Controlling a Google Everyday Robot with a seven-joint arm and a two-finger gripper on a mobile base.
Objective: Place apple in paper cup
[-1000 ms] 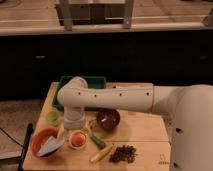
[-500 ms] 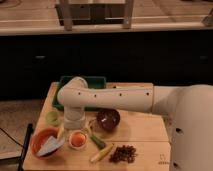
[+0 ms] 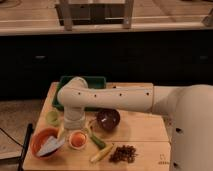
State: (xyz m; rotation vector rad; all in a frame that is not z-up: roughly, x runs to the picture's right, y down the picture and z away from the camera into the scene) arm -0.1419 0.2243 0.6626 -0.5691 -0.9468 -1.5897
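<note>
The open gripper is holding still above the apple (image 3: pixel 76 140) and the cup (image 3: pixel 77 148). Both lie just left of the brown bowl (image 3: pixel 107 119) in the view and a little nearer the front edge of the counter (image 3: pixel 145 140). A pale rim shows around the fruit, so the apple looks to be inside the cup or right at its mouth; how deep it sits is not clear. The arm (image 3: pixel 110 97) reaches across behind the brown bowl and turns down at the wrist (image 3: pixel 74 116), which puts the jaws directly over the apple. They are wide apart, not clamped on the fruit. The cup is barely wider than the apple, so the next move likely calls for a straight lift. It should not drag sideways toward the orange bowl (image 3: pixel 42 142), farther left of the brown bowl, or tip the cup.
</note>
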